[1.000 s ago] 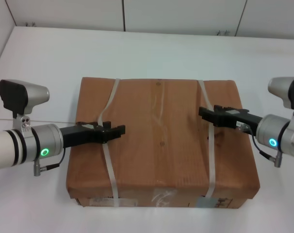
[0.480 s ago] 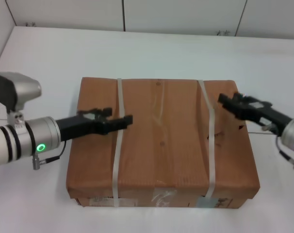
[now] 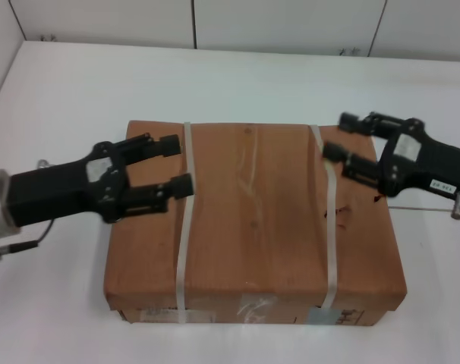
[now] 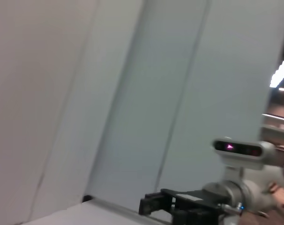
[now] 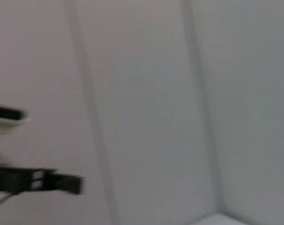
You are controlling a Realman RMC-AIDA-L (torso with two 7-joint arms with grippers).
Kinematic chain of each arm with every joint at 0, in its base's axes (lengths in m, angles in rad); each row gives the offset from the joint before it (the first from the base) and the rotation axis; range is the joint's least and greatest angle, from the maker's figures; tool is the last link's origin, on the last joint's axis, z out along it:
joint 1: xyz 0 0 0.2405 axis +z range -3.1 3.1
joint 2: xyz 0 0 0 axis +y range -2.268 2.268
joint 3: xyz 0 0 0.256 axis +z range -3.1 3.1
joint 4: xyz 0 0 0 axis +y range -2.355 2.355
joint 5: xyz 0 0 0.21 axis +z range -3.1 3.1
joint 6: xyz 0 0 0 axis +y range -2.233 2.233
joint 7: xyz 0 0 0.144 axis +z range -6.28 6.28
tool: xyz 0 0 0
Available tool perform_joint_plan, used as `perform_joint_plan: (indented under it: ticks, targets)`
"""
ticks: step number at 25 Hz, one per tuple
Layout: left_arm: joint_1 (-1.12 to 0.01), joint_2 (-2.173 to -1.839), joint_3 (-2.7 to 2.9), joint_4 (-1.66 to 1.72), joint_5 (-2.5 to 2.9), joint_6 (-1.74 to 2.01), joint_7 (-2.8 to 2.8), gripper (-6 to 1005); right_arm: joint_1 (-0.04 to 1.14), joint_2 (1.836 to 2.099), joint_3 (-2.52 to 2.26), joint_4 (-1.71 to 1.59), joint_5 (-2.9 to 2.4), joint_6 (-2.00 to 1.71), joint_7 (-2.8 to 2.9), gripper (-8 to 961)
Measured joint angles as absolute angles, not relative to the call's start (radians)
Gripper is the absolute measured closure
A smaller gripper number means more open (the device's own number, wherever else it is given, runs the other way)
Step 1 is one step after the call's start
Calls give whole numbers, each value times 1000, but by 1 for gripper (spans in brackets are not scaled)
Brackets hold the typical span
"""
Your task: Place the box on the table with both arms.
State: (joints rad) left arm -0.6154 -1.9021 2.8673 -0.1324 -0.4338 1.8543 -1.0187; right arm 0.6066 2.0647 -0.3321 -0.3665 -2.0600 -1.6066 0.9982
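Both grippers have let go of the straps and swung upward within the last second. The left gripper [image 3: 174,163] hovers, fingers spread and empty, over the left white plastic strap [image 3: 183,235]; the flat brown cardboard box [image 3: 253,220] rests on the smooth white table [image 3: 237,83], apparently delivered; the right gripper [image 3: 342,136], likewise open, hangs over the right strap [image 3: 330,227]. Only withdrawal seems left.

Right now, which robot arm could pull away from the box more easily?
Probably right. The right end effector is open at the box edge, over its strap. The left end effector, also open, reaches farther in over the top.
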Motion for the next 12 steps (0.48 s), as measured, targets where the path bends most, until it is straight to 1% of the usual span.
perform_joint_plan:
  ticks: [5, 12]
  targets:
    - [-626, -1899, 2867, -153, -397, 1898, -990, 159, 634, 2060, -523, -487, -2062, -1727, 1128, 305]
    - [-634, -1904, 2867, -154, -371, 1902, -967, 159, 669, 2061, -588, -498, -2062, -1753, 1127, 242]
